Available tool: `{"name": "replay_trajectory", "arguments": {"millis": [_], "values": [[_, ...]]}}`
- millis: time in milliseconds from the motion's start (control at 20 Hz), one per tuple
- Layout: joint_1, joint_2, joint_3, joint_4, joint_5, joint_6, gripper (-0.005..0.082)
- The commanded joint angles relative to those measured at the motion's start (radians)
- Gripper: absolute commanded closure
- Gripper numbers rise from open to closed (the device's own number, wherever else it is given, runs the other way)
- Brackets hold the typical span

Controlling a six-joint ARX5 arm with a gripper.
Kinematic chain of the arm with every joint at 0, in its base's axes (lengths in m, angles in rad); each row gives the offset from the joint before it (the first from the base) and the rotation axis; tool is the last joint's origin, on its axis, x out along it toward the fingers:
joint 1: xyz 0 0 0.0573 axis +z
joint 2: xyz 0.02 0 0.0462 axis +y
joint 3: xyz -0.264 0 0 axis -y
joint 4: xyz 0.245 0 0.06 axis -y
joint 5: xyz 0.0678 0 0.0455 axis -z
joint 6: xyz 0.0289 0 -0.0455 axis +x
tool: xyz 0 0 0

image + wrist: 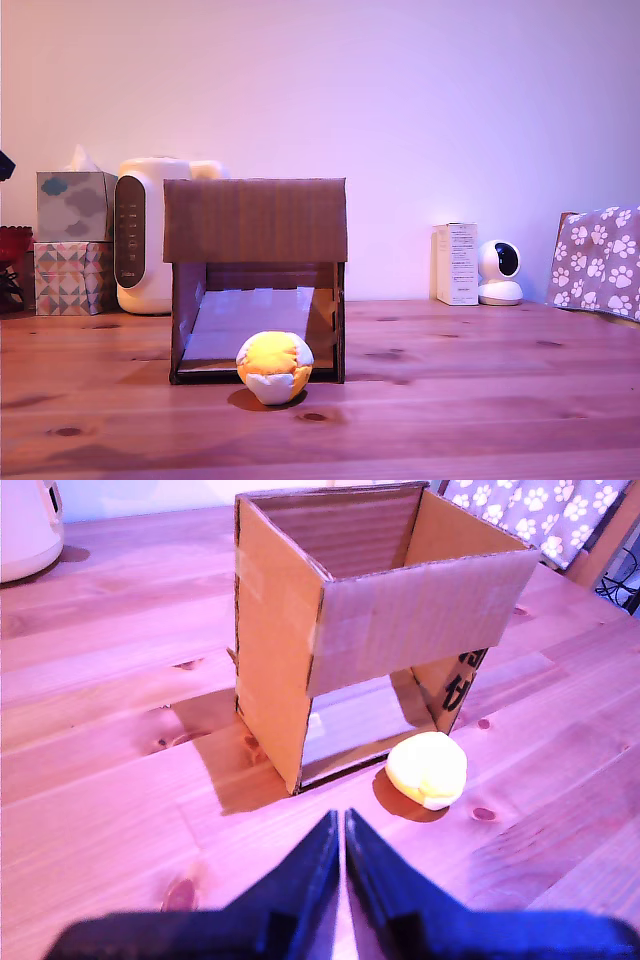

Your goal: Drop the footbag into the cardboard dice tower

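Note:
The footbag (274, 366), a soft yellow-orange and white ball, rests on the wooden table just in front of the opening of the cardboard dice tower (255, 222). The tower is brown corrugated cardboard with a wide upper front panel and a pale ramp inside. In the wrist view the tower (380, 610) stands with its top open, and the footbag (428, 769) lies at its front corner. My gripper (340, 822) hangs above the table in front of both, its dark fingers pressed together with nothing between them. Only a tip of the gripper shows at the left edge of the exterior view.
A white rounded appliance (142, 235) and stacked patterned tissue boxes (72, 243) stand behind the tower at the exterior view's left. A white carton (457, 263), a small round camera (498, 272) and a paw-print cloth (598, 258) are at the right.

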Motion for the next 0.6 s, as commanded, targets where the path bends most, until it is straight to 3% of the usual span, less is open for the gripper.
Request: {"name": "replay_trajectory", "arguments": {"millis": [0, 300, 550], "values": [[-0.001, -0.002, -0.016, 0.069, -0.004, 0.017, 0.0788], [-0.002, -0.002, -0.016, 0.087, -0.003, -0.001, 0.0788], [-0.055, 0.033, -0.016, 0.258, 0.066, -0.097, 0.0789]]}}
